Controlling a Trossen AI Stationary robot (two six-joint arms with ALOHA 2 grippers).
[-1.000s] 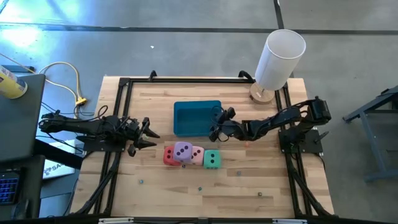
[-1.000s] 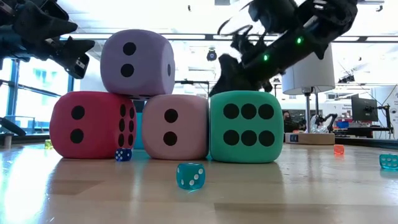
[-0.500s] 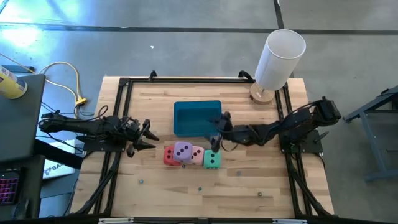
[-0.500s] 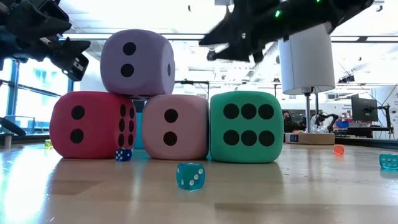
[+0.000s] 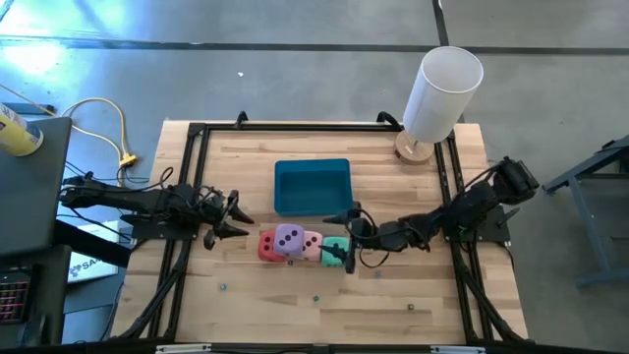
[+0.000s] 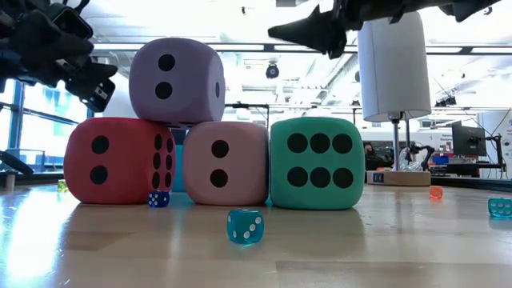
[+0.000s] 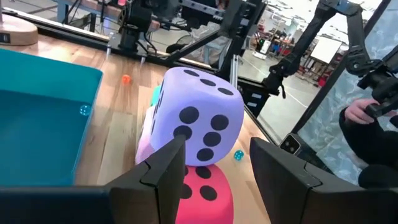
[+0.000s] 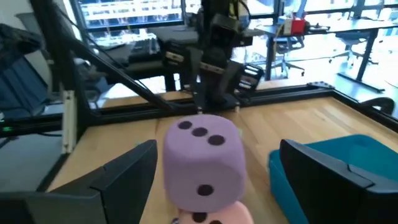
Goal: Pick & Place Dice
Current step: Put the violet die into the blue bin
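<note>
Red [image 6: 116, 160], pink [image 6: 226, 162] and teal [image 6: 320, 162] dice stand side by side in a row on the table. The purple die [image 6: 176, 80] rests on top of the red and pink ones. The blue tray [image 5: 313, 187] lies just beyond them. My right gripper [image 5: 344, 241] hangs open above the teal die, level, facing the purple die [image 8: 202, 162], high in the low view [image 6: 316, 32]. My left gripper [image 5: 228, 218] waits open left of the dice and faces the purple die [image 7: 199, 121].
A white cylinder [image 5: 444, 88] on a wooden base stands at the far right corner. Tiny coloured dice lie scattered on the table, one teal [image 6: 245, 226] in front of the row. Black frame rails [image 5: 187, 197] run along the table's edges. A person's hand [image 7: 364, 115] shows beyond the table.
My right gripper has swung from the tray's right side toward the table's near edge and risen. It has turned toward the table's left and now hangs over the teal die. The dice have not moved.
</note>
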